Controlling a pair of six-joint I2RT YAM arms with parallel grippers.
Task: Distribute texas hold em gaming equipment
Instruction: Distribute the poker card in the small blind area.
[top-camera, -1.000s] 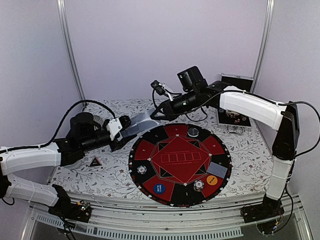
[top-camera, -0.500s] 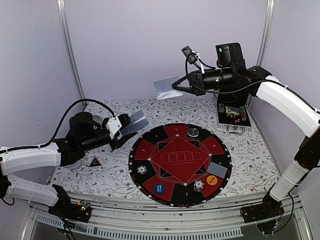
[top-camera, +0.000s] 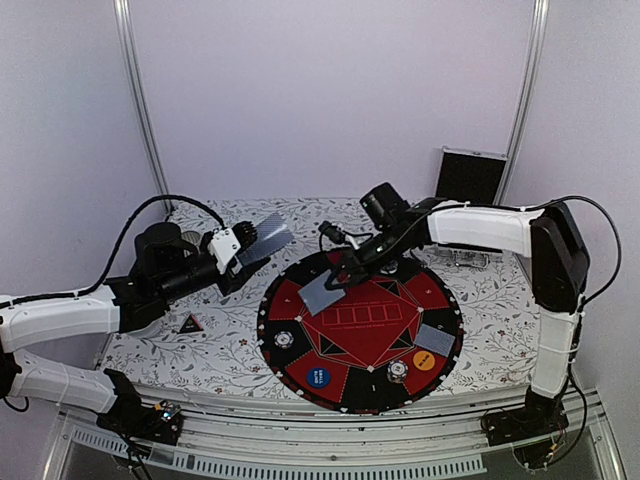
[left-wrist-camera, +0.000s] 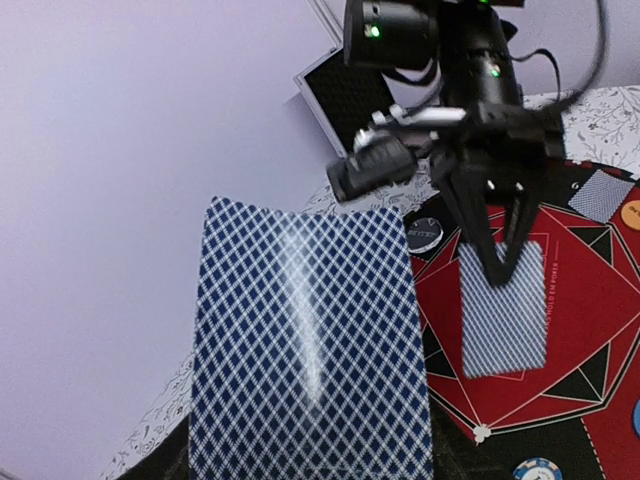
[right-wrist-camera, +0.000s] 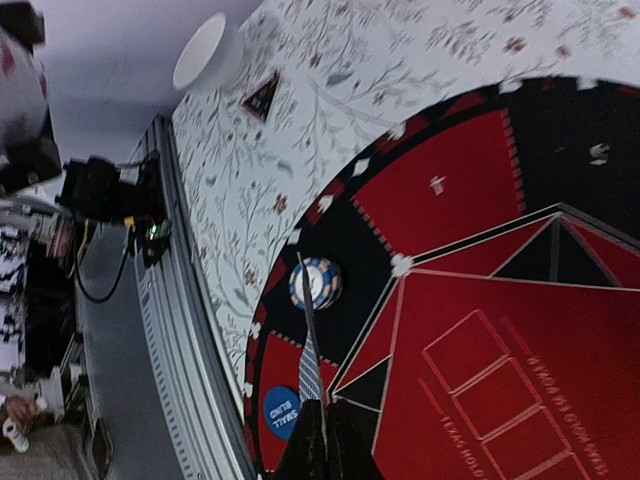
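Top external: right claw (top-camera: 343, 278) clamped on one edge of a thin grey-blue-backed playing card (top-camera: 322, 293). Likely light, slick, bendy, so an edge pinch suits. Left claw (top-camera: 243, 251) clamps a deck of diamond-patterned cards (top-camera: 265, 238).

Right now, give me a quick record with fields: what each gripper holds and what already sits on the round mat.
left gripper: shut on deck, patterned back showing, left of the mat
right gripper: shut on single card, over the mat's far-left part
mat: round, red and black
on mat: face-down card, blue disc, orange disc, left chip, near chip
case: back right, off the mat
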